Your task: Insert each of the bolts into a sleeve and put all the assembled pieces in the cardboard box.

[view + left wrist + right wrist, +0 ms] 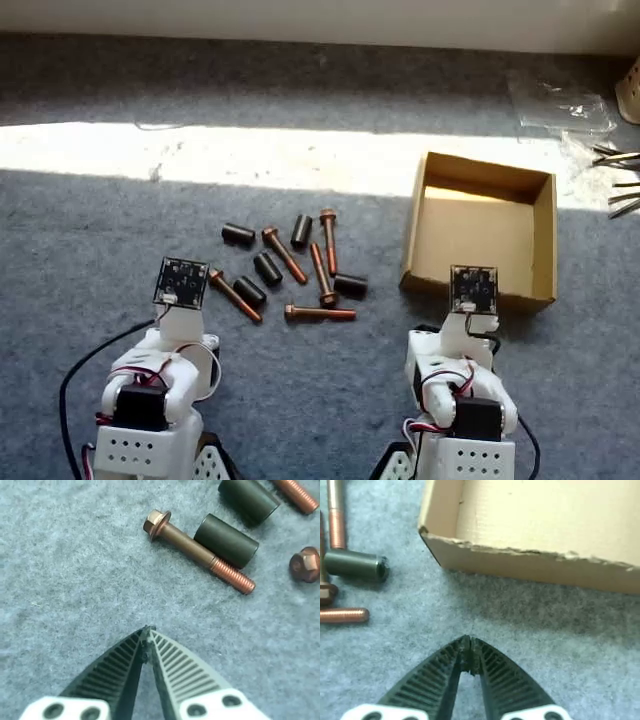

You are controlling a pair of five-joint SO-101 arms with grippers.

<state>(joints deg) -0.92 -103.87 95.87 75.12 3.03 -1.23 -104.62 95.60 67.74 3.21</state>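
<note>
Left gripper (146, 636) sitting fully closed, gripping nothing, near bolt (192, 550) lying just beside sleeve (226, 541); right gripper (466, 644) also closed, empty, facing box (520, 565) wall

The left arm (160, 385) and right arm (460, 395) have white plastic shells around black servo blocks, with thin red, white and black wires at the joints. A black square circuit board (181, 282) tops each wrist. The left end effector (147, 630) and right end effector (467, 639) have dark ribbed tapered fingers on white mounts with round holes.
</note>
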